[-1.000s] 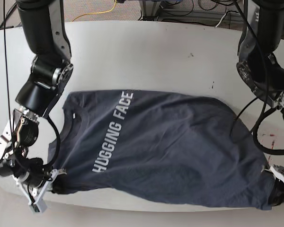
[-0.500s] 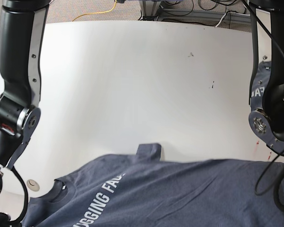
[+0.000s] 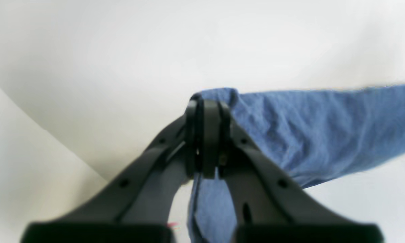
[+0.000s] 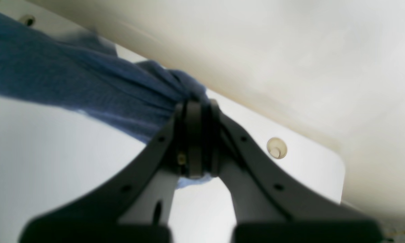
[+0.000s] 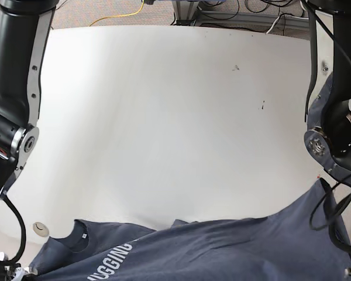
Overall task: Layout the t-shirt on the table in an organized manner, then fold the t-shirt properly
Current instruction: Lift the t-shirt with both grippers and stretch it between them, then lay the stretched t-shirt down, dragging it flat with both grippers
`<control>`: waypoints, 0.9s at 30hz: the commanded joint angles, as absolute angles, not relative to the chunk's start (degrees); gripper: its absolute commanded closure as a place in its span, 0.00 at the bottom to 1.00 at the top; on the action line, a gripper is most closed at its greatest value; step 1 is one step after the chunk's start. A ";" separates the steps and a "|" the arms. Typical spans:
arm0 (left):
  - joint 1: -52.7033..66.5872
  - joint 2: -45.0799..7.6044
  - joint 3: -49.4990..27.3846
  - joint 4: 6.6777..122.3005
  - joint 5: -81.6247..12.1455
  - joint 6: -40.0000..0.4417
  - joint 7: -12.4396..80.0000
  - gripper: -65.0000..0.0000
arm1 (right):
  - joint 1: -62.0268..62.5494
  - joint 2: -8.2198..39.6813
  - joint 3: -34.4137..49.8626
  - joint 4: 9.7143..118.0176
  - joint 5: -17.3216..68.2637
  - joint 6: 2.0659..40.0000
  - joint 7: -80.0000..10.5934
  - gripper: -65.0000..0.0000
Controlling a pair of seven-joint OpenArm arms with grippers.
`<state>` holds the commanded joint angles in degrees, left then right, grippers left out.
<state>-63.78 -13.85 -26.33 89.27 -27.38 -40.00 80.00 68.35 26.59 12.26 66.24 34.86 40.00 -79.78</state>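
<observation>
Wrist views: left gripper (image 3: 207, 135) and right gripper (image 4: 195, 135), jaws closed, each pinch a bunched corner of the t-shirt (image 5: 222, 249). Soft, light, wrinkling cloth, it sags between the holds; corner and hem grips look best for spreading it. Base view: the shirt hangs over the near edge of the table (image 5: 164, 117), whose far expanse lies bare, giving room to lay it out.

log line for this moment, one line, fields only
phase: layout | left gripper: shut on t-shirt | right gripper: shut on t-shirt | shirt: stretched between grippers at near table edge | fold: not yet begun
</observation>
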 joint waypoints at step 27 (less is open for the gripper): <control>-10.77 -13.93 -33.63 105.36 -38.90 -40.00 80.00 1.00 | 8.66 23.96 27.30 95.60 44.97 40.00 -80.00 1.00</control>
<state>-10.77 -13.93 -33.63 105.36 -38.90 -40.00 80.00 8.66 23.96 27.30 95.60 44.97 40.00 -80.00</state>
